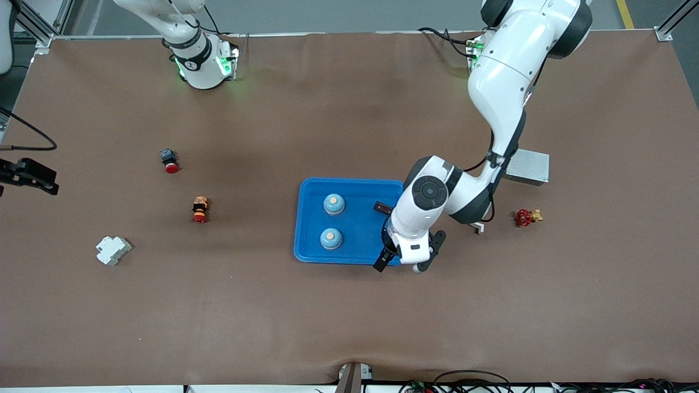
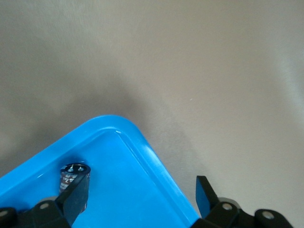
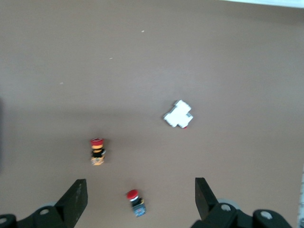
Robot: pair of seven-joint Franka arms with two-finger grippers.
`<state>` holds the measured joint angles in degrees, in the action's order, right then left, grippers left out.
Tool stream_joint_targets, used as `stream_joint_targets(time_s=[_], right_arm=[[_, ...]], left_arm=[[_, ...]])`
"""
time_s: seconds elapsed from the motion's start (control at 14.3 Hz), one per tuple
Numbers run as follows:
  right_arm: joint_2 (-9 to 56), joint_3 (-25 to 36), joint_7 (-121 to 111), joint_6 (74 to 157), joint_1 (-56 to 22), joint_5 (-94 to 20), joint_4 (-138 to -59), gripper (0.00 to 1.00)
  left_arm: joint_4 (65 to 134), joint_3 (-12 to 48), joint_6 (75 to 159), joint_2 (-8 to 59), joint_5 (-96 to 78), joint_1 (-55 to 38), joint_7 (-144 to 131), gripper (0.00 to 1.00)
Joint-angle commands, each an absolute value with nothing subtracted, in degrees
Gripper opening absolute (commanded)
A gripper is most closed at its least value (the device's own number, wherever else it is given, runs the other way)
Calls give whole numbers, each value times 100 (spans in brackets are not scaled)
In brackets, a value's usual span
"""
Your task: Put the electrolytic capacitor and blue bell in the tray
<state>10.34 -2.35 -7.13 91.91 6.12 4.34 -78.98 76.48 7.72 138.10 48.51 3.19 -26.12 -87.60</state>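
The bright blue tray [image 1: 360,188] lies mid-table. Two blue bells [image 1: 333,204] [image 1: 331,238] stand in it. The dark electrolytic capacitor [image 1: 381,207] lies in the tray near the rim toward the left arm's end. In the left wrist view the capacitor [image 2: 70,171] shows partly hidden by one finger, on the tray floor [image 2: 123,190]. My left gripper [image 1: 407,256] [image 2: 140,183] is open and empty, over the tray's corner nearest the front camera. My right gripper [image 3: 140,185] is open and empty, high over the table; its fingers show at the left edge of the front view.
Toward the right arm's end lie a red-capped button [image 1: 170,161] [image 3: 135,202], an orange and red button [image 1: 200,210] [image 3: 97,151] and a white block [image 1: 113,250] [image 3: 178,115]. Toward the left arm's end lie a red valve [image 1: 525,217] and a grey metal box [image 1: 527,166].
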Motion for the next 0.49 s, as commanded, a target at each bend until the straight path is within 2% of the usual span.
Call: stream_joint_targets(time_s=[0.0, 0.21, 0.42], right_arm=[[467, -308, -581, 9377, 721, 80, -8620, 100], [229, -316, -291, 9554, 695, 35, -8912, 100], [193, -343, -281, 9545, 668, 35, -8903, 100]], left_arm=[[7726, 738, 13317, 4510, 334, -2506, -8745, 100], [7787, 738, 12878, 4115, 352, -2356, -8474, 100], [7822, 756, 11912, 3632, 343, -2119, -7850, 100]])
